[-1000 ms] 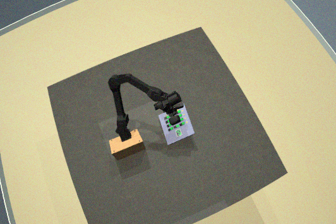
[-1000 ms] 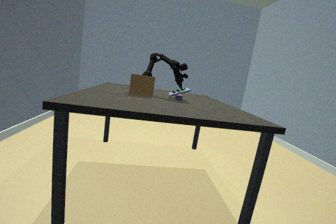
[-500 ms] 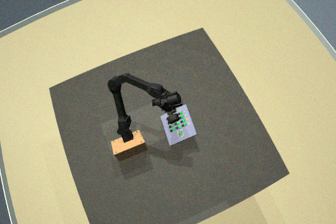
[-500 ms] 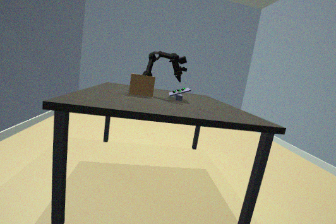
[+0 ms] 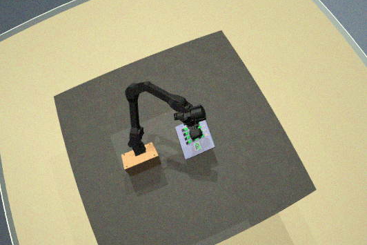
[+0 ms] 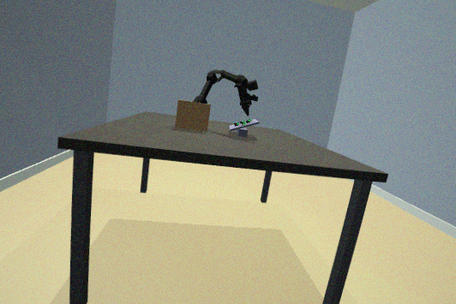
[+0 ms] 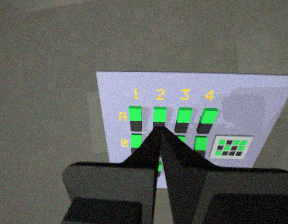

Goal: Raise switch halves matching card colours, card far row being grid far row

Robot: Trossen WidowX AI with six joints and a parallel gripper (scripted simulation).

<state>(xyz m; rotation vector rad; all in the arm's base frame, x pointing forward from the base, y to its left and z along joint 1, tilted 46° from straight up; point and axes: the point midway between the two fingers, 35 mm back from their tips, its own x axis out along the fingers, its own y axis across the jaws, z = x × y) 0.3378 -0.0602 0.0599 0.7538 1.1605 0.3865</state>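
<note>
Notice your gripper (image 7: 160, 131) — jaws pressed together on nothing, forming one blunt point — poised above switch A2 (image 7: 159, 120) to press its raised end.

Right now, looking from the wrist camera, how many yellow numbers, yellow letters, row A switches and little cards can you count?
yellow numbers: 4
yellow letters: 2 in view; the shut gripper hides anything lower
row A switches: 4
small card: 1
Total: 11
</note>
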